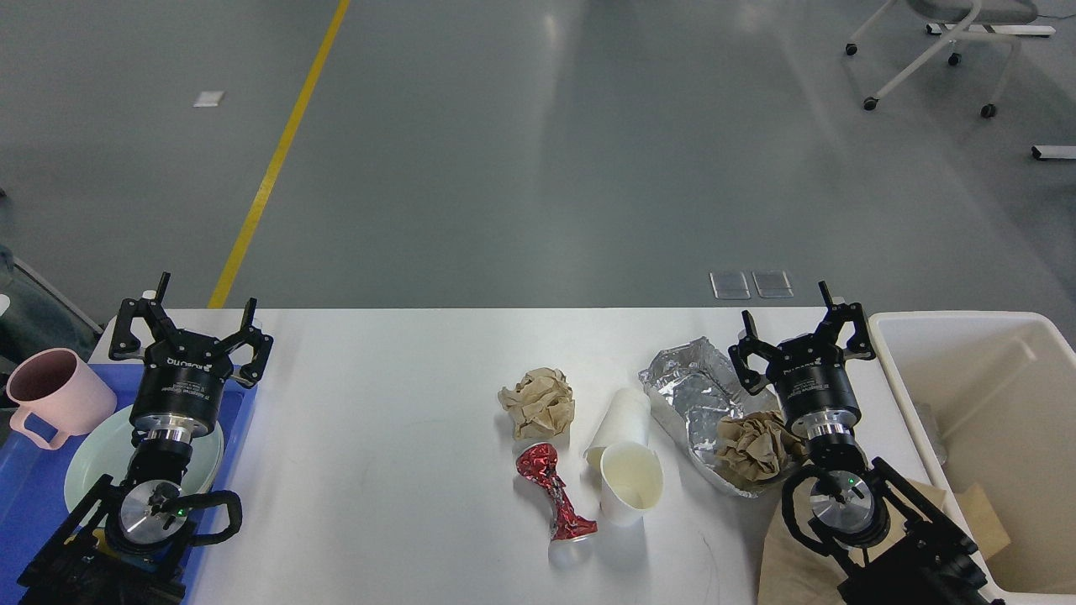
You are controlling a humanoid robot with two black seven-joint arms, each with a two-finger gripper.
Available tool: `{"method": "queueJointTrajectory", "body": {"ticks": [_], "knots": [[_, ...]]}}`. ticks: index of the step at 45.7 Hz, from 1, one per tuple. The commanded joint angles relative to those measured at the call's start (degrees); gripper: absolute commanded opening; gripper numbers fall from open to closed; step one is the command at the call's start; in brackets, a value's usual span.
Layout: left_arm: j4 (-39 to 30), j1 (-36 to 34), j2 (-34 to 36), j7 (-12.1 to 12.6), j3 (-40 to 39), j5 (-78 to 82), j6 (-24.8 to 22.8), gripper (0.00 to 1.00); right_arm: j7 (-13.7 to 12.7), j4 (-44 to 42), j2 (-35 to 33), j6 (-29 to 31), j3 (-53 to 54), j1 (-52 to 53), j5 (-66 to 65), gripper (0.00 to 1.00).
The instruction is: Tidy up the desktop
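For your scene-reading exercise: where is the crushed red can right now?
In the head view, the crushed red can lies on the desktop near centre, below the crumpled brown paper ball and left of the two paper cups.

The left black seven-joint arm enters from the frame's 7 o'clock corner and rises toward 12 o'clock, its silver wrist joint low with a small green light lit. At its far end the left black two-finger gripper (192, 323) points toward 12 o'clock with its fingers spread wide apart, nothing between them. The right black seven-joint arm enters from the 5 o'clock corner and leans slightly toward 11 o'clock, a silver wrist joint and green light low on it too. The right black two-finger gripper (799, 329) likewise has its fingers splayed apart and empty
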Motion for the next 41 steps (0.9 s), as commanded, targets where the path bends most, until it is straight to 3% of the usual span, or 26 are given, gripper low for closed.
{"method": "queueJointTrajectory", "body": {"ticks": [1, 41], "knots": [[0.0, 0.0, 0.0, 0.0, 0.0, 0.0, 0.0, 0.96, -0.1, 0.0, -0.1, 0.1, -0.1, -0.2, -0.1, 1.0], [0.0, 0.0, -0.1, 0.0, 0.0, 0.0, 0.0, 0.97, 0.1, -0.3, -0.2, 0.1, -0.2, -1.0, -0.8, 1.0]]}}
